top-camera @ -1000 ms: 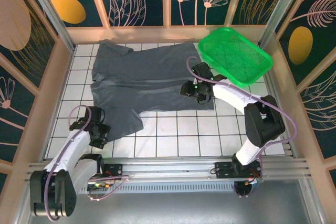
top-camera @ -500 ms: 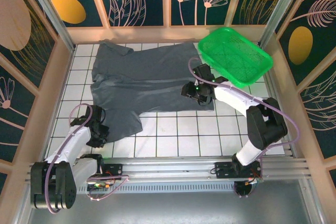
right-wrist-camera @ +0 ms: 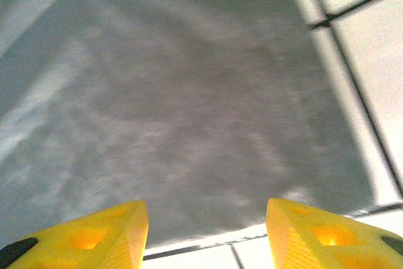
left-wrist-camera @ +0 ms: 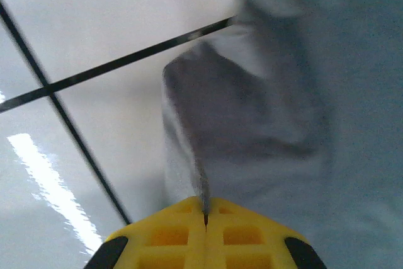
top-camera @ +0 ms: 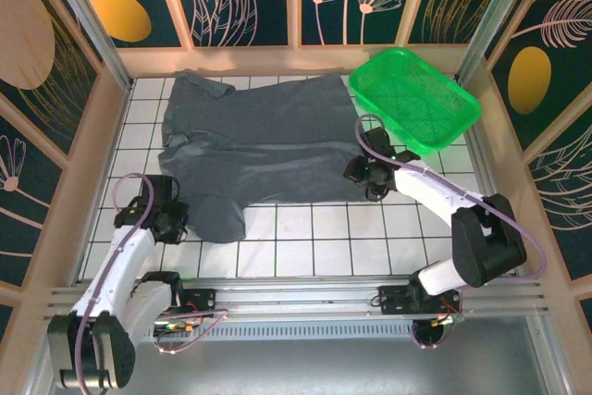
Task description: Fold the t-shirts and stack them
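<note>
Looking down from the top camera, I see the grey t-shirt (top-camera: 259,150) lying spread out and mostly flat on the white tiled table (top-camera: 305,242). Its far edge is near the back wall and a flap hangs toward the near left. No fold is made and nothing is stacked, so I judge the task to be at its very start.

My left gripper (top-camera: 176,224) sits at that near-left flap. On the left wrist camera its yellow jaws are pressed together with a ridge of cloth pinched in the seam between them (left-wrist-camera: 204,209), so I take that corner as held.

My right gripper (right-wrist-camera: 206,218) hovers over the near-right hem corner, just short of the green basket (top-camera: 413,99). Its jaws stand roughly half apart with nothing between them. That corner has yet to be gripped, and every fold and the stacking are left to do.
</note>
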